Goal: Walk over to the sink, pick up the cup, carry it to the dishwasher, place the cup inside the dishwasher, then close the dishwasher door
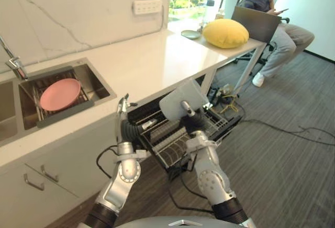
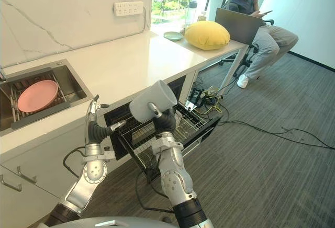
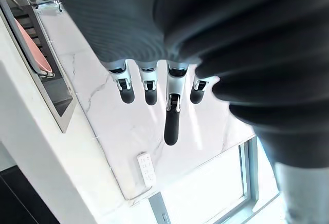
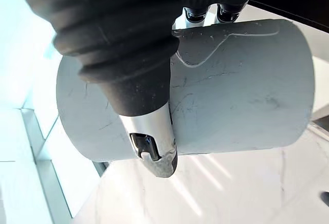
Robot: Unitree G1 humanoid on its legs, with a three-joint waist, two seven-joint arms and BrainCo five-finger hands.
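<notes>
My right hand is shut on a pale grey cup, with the thumb pressed across its side. The cup lies tilted on its side in the air, just above the pulled-out wire rack of the open dishwasher under the counter. My left hand is raised beside the counter's front edge, left of the rack; its fingers are relaxed and hold nothing.
A steel sink with a pink plate on a rack is set in the white counter at the left. A yellow cushion lies at the counter's far end. A person sits beyond it. Cables trail over the grey carpet.
</notes>
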